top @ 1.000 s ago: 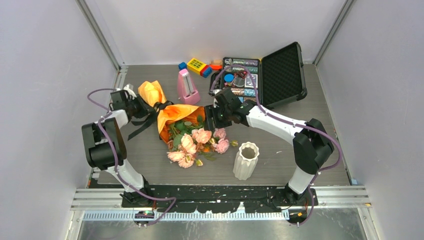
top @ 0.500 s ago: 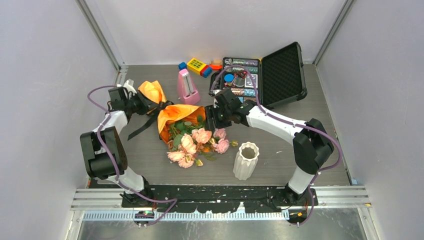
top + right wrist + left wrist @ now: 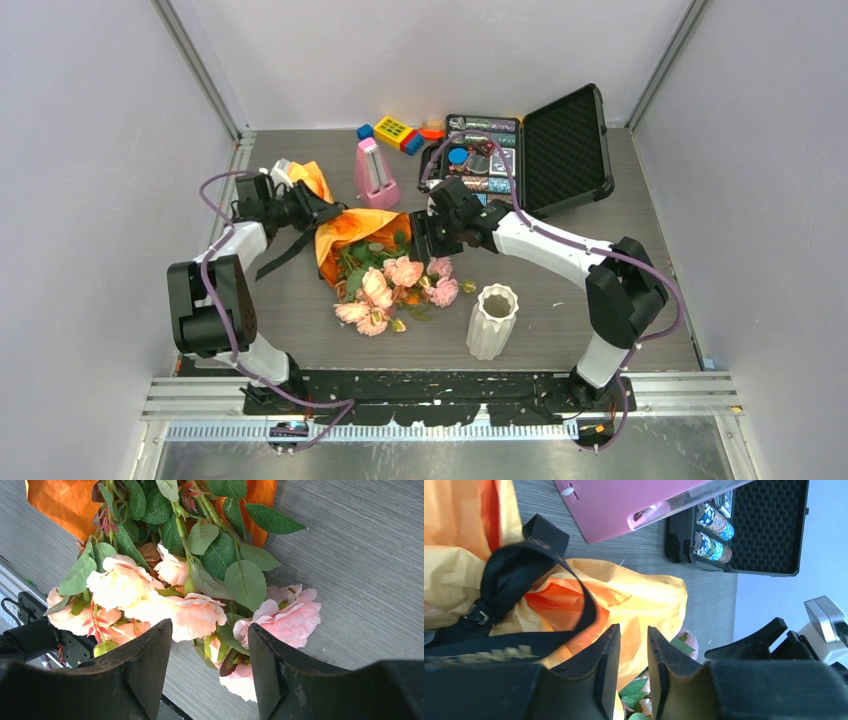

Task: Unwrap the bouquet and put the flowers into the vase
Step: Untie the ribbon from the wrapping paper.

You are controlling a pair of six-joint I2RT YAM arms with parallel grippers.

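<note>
Our left fingers, barely parted, grip nothing beside the black ribbon of the crinkled orange-paper rose bouquet lying on the grey surface, while our right fingers gape empty over its pink blooms.

Ribbon-tied bouquet near upright vase

orange paper wrap: thin, crinkled, matt, creased all over. black ribbon: woven cloth webbing, matt. flowers: cloth-like petals, soft, matt; leaves veined, faint sheen. vase: white, ribbed, matt. tabletop: grey wood grain, matt. pink metronome: smooth plastic, slight gloss. black case: dimpled foam lining. right gripper fingers: black, matt, scuffed.
</note>
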